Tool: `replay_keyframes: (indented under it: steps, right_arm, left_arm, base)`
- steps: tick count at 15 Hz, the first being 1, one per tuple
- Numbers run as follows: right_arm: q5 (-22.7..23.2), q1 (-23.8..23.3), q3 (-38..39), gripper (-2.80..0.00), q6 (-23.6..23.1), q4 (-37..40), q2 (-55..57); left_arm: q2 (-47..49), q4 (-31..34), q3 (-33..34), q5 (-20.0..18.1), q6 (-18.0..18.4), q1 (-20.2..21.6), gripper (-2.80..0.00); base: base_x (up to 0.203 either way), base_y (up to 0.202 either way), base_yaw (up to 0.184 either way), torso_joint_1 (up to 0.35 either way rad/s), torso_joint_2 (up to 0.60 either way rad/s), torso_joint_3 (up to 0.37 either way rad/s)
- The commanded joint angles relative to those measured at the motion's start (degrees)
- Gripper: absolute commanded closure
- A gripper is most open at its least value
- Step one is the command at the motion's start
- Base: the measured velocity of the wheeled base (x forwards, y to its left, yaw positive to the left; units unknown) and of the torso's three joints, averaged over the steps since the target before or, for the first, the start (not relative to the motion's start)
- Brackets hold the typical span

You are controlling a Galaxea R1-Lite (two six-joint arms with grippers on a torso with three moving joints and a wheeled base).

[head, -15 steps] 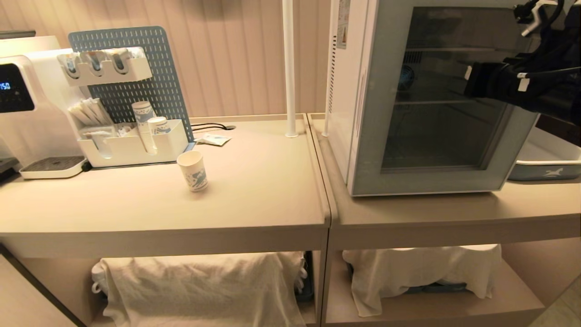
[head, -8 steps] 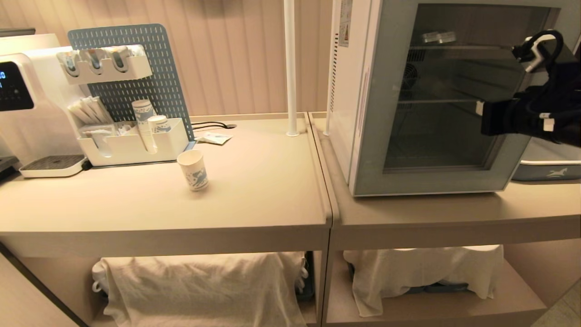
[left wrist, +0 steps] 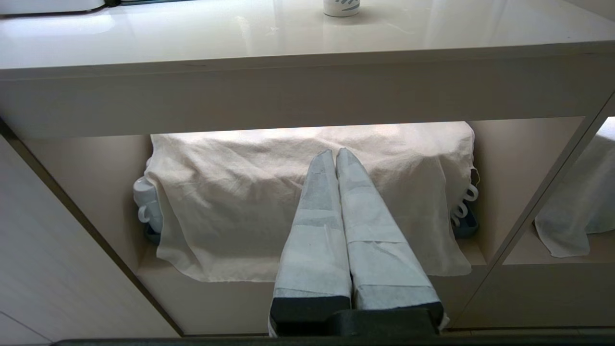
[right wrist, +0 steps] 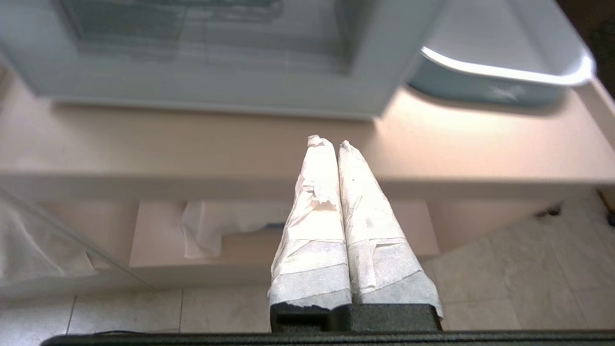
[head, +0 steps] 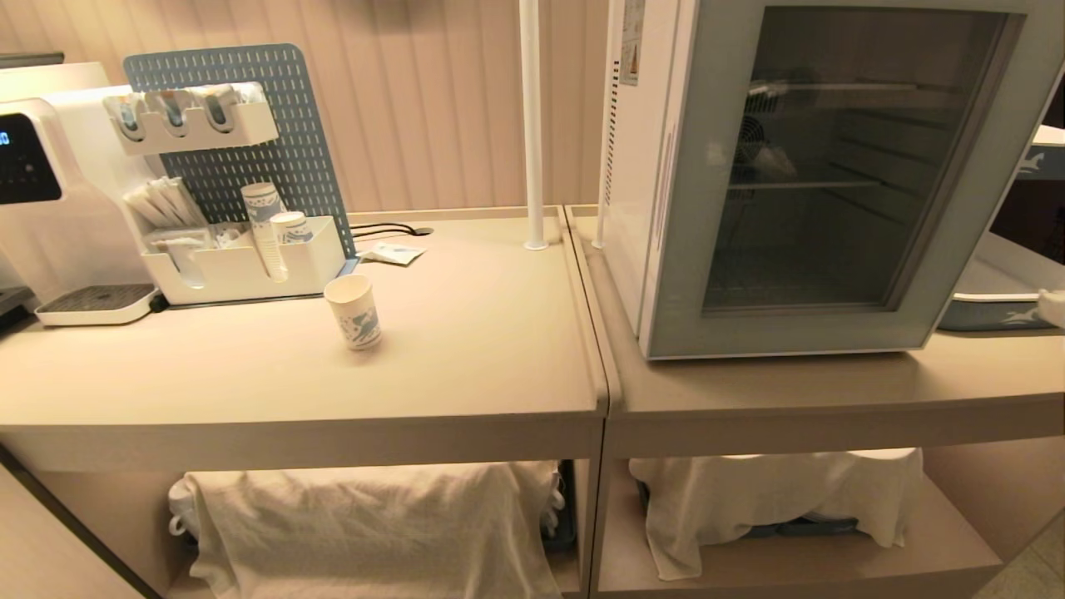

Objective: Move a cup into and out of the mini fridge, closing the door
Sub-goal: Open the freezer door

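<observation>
I see the mini fridge (head: 799,175) on the right-hand counter, its door (head: 819,179) shut flat against the cabinet. The cup (head: 354,312) stands upright on the neighbouring counter, well to the left of the fridge and near a white organiser (head: 241,266) holding stacked cups. My right gripper (right wrist: 327,140) hangs below and in front of the fridge, fingers pressed together and empty, probably pulled clear of the door. My left gripper (left wrist: 334,151), likewise closed on nothing, is parked low, facing a cloth (left wrist: 307,202) on the shelf under the cup's counter.
</observation>
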State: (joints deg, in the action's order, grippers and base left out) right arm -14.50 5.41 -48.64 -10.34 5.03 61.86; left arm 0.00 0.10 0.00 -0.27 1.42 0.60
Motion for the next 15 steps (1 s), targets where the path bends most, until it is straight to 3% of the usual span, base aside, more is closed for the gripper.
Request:
replay_keyframes:
  steps: [1,5,10,12,15]
  right_arm:
    - [-1.99,-0.17,4.77,0.00,0.09,2.29,-14.93]
    - [-2.43,-2.28,20.06,0.00,0.32,3.26,-32.56]
    - [5.71,-6.61,38.50,0.00,1.29,-0.44,-47.92]
    - [7.96,-6.08,41.64,0.00,2.51,-2.30,-52.34]
    - [11.06,-5.57,42.76,0.00,3.83,2.01,-61.70]
  left_arm:
    - [0.00,-0.01,0.00,0.01,-0.02,0.02,0.00]
    - [0.00,-0.01,0.00,0.01,-0.02,0.02,0.00]
    - [0.00,-0.01,0.00,0.01,-0.02,0.02,0.00]
    - [0.00,-0.01,0.00,0.01,-0.02,0.02,0.00]
    - [0.00,-0.01,0.00,0.01,-0.10,0.02,0.00]
  base:
    - [0.000,0.000,0.000,0.000,0.00,0.000]
    - [0.000,0.000,0.000,0.000,0.00,0.000]
    - [0.000,0.000,0.000,0.000,0.00,0.000]
    - [0.000,0.000,0.000,0.000,0.00,0.000]
    - [0.000,0.000,0.000,0.000,0.00,0.000]
